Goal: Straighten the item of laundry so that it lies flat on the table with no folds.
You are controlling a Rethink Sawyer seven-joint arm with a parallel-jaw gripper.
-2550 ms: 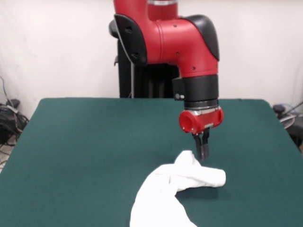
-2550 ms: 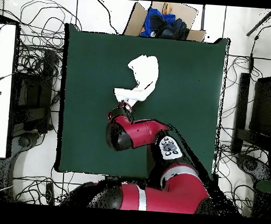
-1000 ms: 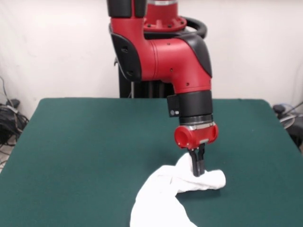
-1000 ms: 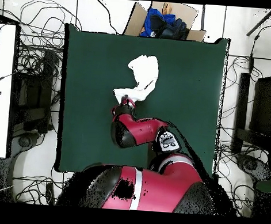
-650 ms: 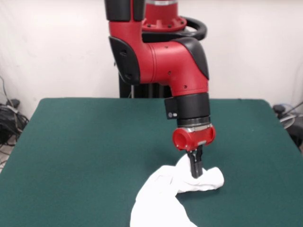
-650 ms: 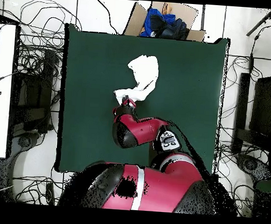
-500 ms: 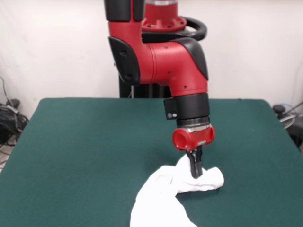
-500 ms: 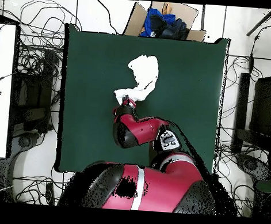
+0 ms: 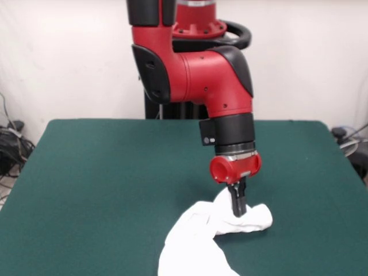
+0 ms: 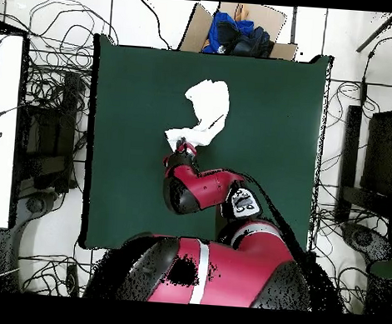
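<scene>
From the front, we see the gripper [image 9: 238, 210] pressed down into the rolled end of the item of laundry [image 9: 213, 238], which lies bunched near the front edge of the table [image 9: 103, 172] and runs off the bottom of the picture. The two dark fingers stand close together with white cloth around their tips, so we judge them shut and only pressing on the shirt, though the contact itself is partly hidden. The risk we see here is that a later pinch takes several layers at once: a lift would then carry the whole roll up as a lump and leave the twist in it. A shallow hold could also slip free once the cloth is pulled.

From overhead, we see the shirt [image 10: 204, 111] as a crumpled white shape in the upper middle of the table [image 10: 265, 182], its narrow end under the gripper [image 10: 180, 149]. The arm covers the fingers here, so we cannot read them. We judge that a pull toward the robot's base may only drag the bundle along the green top without opening it.
</scene>
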